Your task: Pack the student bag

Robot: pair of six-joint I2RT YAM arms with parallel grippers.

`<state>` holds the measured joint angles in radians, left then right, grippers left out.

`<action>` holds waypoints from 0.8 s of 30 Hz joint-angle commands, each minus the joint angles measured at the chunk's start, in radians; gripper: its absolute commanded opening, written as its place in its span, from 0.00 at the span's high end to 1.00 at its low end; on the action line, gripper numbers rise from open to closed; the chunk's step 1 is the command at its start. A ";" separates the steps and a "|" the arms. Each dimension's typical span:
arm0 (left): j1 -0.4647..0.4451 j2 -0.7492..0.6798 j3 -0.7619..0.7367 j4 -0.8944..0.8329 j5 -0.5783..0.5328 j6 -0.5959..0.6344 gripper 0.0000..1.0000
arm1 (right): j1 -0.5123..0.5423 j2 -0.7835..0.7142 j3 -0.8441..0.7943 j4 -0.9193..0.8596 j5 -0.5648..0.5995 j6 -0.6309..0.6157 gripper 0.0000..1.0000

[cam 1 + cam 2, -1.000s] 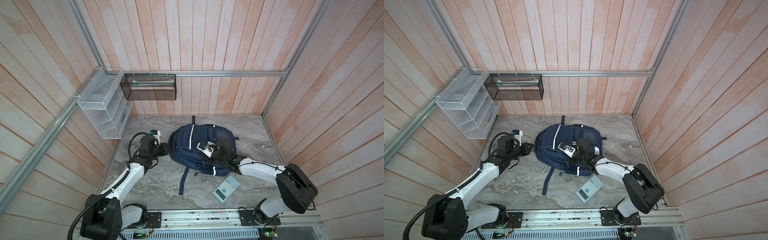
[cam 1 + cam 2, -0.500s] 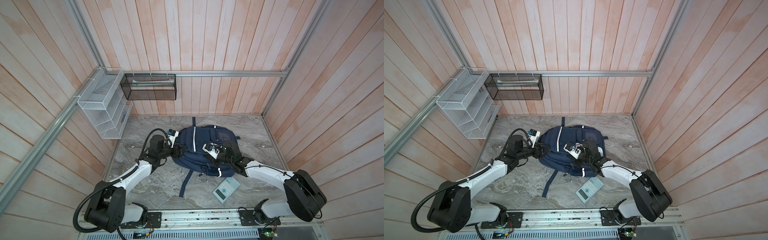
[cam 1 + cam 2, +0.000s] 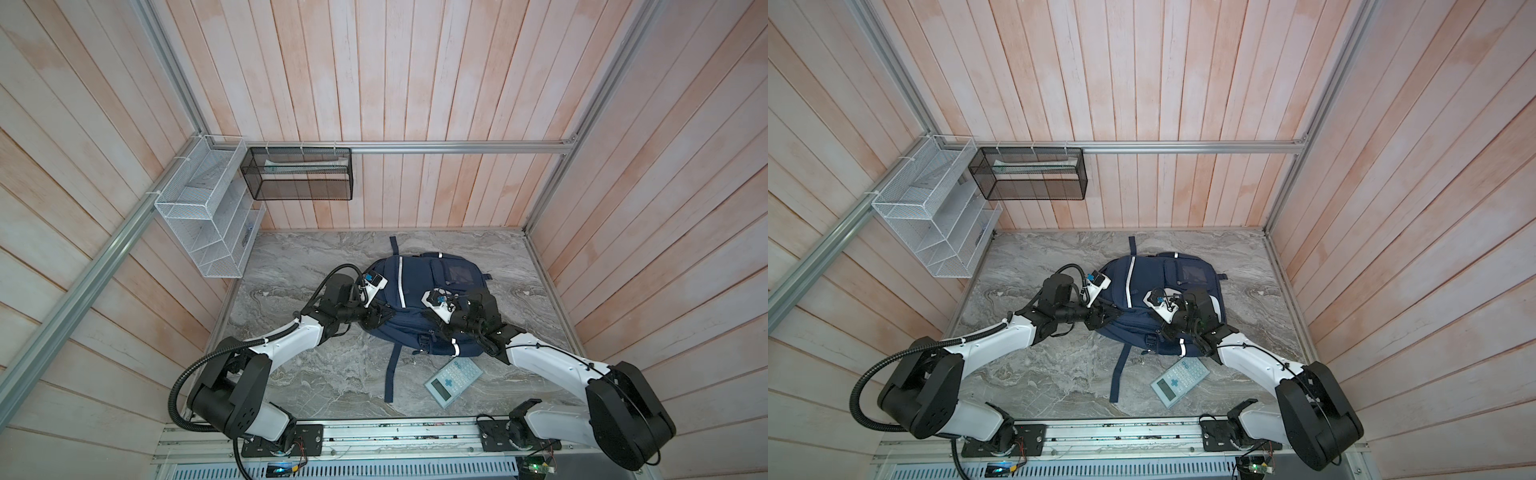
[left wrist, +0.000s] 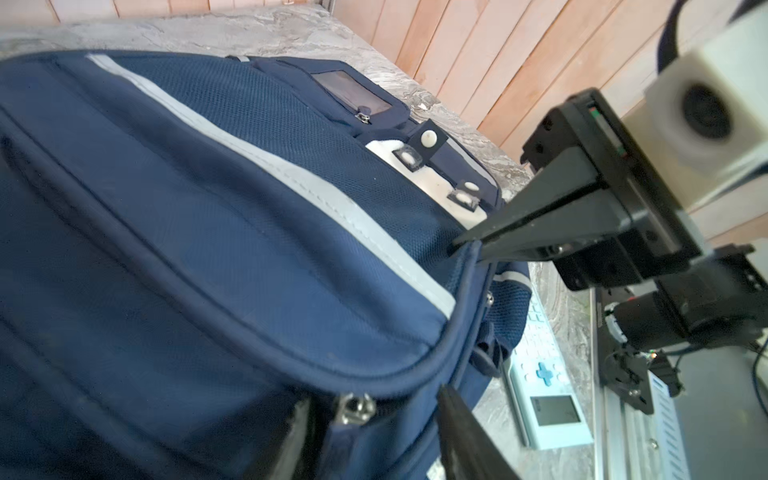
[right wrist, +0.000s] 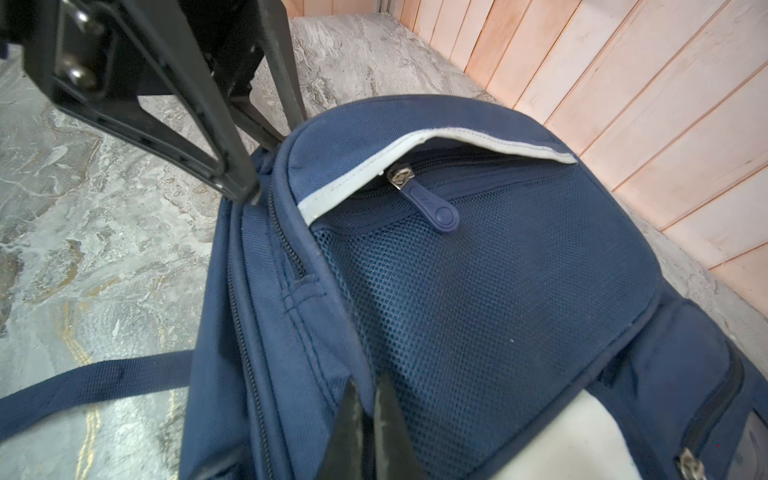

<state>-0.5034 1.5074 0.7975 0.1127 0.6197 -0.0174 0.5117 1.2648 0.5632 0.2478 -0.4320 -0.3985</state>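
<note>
Navy student bag (image 3: 419, 291) lies flat, front face up, mid tabletop (image 3: 286, 266), slightly nearer the back edge; same in both top views. One long strap (image 3: 390, 374) trails from it toward the front edge.

Left gripper (image 3: 384, 318) is at the bag's left side. In the left wrist view its jaws are part-way apart, with the zip slider (image 4: 353, 409) and the bag seam between the fingers (image 4: 461, 440). Cannot tell if they pinch.

Right gripper (image 3: 440, 326) is on the bag's front-right part. Its claw is closed tight on the bag's piping, and the fabric peaks at the tips (image 4: 467, 244).

Pocket zip pull (image 5: 434, 210) sits under the white reflective flap (image 5: 415, 145).

Light-blue calculator (image 3: 453, 384) lies flat near the front edge, just beside the bag's front-right corner, right of the strap.

White mesh rack (image 3: 199, 216) hangs on the left wall and a black mesh basket (image 3: 299, 178) on the back wall.
</note>
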 commanded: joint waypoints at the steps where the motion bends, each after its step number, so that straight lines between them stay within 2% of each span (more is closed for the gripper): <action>1: -0.018 0.054 0.030 -0.071 -0.022 0.036 0.83 | -0.007 -0.004 0.011 0.007 -0.007 0.023 1.00; 4: -0.017 0.053 0.020 -0.044 -0.032 0.009 0.84 | -0.009 -0.004 0.007 0.008 -0.003 0.024 1.00; 7: -0.017 0.035 0.012 -0.047 -0.059 -0.003 0.96 | -0.011 -0.001 0.006 0.013 0.026 0.026 1.00; 9: -0.014 0.014 0.007 -0.057 -0.120 -0.016 1.00 | -0.018 -0.001 0.003 0.023 0.059 0.035 1.00; 11: 0.004 -0.014 -0.006 -0.059 -0.196 -0.050 1.00 | -0.039 -0.001 0.001 0.026 0.058 0.050 1.00; 13: 0.035 -0.044 -0.019 -0.048 -0.191 -0.094 1.00 | -0.052 0.011 0.006 0.033 0.056 0.078 1.00; 14: 0.037 -0.054 -0.024 -0.041 -0.189 -0.108 1.00 | -0.052 0.019 0.013 0.026 0.030 0.069 0.98; 15: 0.036 -0.063 -0.022 -0.046 -0.188 -0.120 1.00 | -0.043 0.026 0.030 0.017 0.021 0.087 0.89; 17: 0.019 -0.077 -0.013 -0.058 -0.181 -0.141 1.00 | 0.000 0.028 0.061 -0.009 0.017 0.115 0.78; 21: -0.027 -0.095 -0.014 -0.062 -0.181 -0.174 1.00 | 0.135 0.033 0.078 0.040 0.170 0.178 0.61; 23: -0.034 -0.098 -0.014 -0.077 -0.202 -0.192 1.00 | 0.153 0.070 0.087 -0.010 0.266 0.256 0.61; 24: -0.033 -0.105 -0.018 -0.086 -0.224 -0.202 1.00 | 0.151 0.087 0.086 -0.056 0.354 0.323 0.61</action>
<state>-0.5297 1.4380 0.7998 0.0513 0.4370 -0.1741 0.6586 1.3106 0.6312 0.2646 -0.2760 -0.2203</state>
